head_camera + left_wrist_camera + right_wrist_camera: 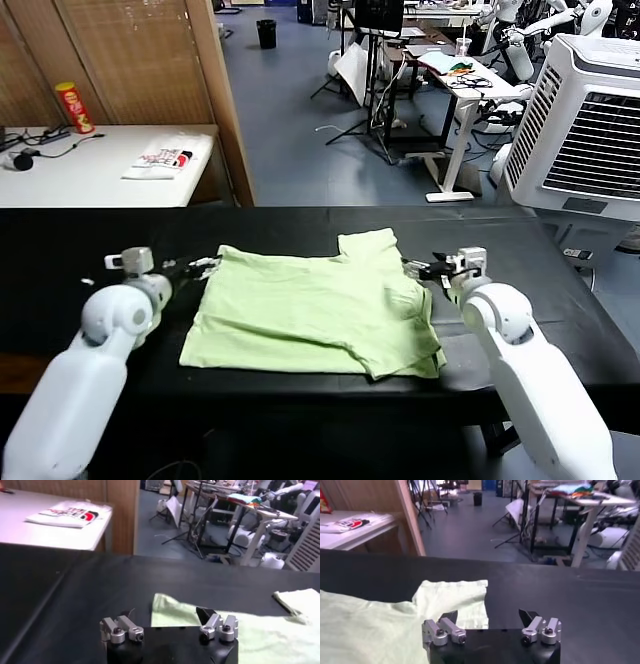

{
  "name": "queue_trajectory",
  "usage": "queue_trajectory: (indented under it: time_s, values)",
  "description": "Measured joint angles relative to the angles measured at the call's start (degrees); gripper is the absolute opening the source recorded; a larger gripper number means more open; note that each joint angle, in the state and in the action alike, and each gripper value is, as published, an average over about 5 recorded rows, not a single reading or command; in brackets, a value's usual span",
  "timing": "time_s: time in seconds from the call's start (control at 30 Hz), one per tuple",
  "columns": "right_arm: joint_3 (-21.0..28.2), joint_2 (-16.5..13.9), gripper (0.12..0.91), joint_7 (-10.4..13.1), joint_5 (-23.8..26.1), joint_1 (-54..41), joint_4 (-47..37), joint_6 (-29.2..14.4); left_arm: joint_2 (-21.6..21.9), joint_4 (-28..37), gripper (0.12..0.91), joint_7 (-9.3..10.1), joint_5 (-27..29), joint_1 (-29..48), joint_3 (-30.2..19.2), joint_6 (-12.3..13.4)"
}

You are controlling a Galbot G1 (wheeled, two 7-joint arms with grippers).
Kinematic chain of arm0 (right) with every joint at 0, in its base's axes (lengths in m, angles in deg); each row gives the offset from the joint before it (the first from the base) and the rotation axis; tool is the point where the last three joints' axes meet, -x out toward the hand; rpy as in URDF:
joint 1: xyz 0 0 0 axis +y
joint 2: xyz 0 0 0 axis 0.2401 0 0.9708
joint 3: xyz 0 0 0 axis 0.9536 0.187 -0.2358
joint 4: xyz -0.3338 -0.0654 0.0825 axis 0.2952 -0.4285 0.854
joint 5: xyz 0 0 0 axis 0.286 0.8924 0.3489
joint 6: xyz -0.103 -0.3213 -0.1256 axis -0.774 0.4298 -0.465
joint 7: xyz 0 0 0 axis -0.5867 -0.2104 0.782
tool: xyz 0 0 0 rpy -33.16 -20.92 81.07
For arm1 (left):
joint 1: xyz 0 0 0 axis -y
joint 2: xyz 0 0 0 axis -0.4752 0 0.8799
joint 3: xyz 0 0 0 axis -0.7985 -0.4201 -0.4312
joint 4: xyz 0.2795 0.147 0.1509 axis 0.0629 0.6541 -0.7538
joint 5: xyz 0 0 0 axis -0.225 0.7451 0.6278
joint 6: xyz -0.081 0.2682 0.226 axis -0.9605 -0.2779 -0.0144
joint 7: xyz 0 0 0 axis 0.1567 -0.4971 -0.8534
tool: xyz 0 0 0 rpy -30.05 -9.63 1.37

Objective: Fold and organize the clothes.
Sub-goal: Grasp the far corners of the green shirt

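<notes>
Blue floor [300, 110], white side table [90, 175] w/ wood panel wall [120, 60], big cooler fan [590, 130] far right.

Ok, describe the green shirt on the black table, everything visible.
The shirt is pale light green, thin cotton by its look, short-sleeved. It lies flat and partly folded on the black table, one sleeve sticking out at the far edge and layers overlapping near the front right corner. The open left hand and open right hand sit at its far corners; contact is unclear.
</notes>
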Motion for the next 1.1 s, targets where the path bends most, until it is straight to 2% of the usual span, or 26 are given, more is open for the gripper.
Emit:
queue_trajectory:
  time_s: [0.23, 0.47, 0.67, 1.1]
  values:
    - [2.0, 2.1, 0.798, -0.7, 0.0, -5.4, -8.3, -0.1, -1.7, 9.0, 0.798, -1.36, 1.3, 6.1, -3.7, 0.4]
    - [3.3, 4.2, 0.798, -2.0, 0.4, -8.0, -13.4, -0.2, -3.1, 14.7, 0.798, -2.60, 1.7, 9.6, -5.2, 1.1]
    - [4.3, 5.8, 0.798, -3.2, 1.7, -9.8, -16.4, -0.7, -3.5, 17.3, 0.798, -3.43, 2.3, 11.0, -6.1, 1.4]
    - [5.0, 8.4, 0.798, -3.5, 2.8, -11.3, -20.0, -0.8, -4.0, 20.1, 0.798, -4.70, 2.7, 12.2, -6.5, 1.8]
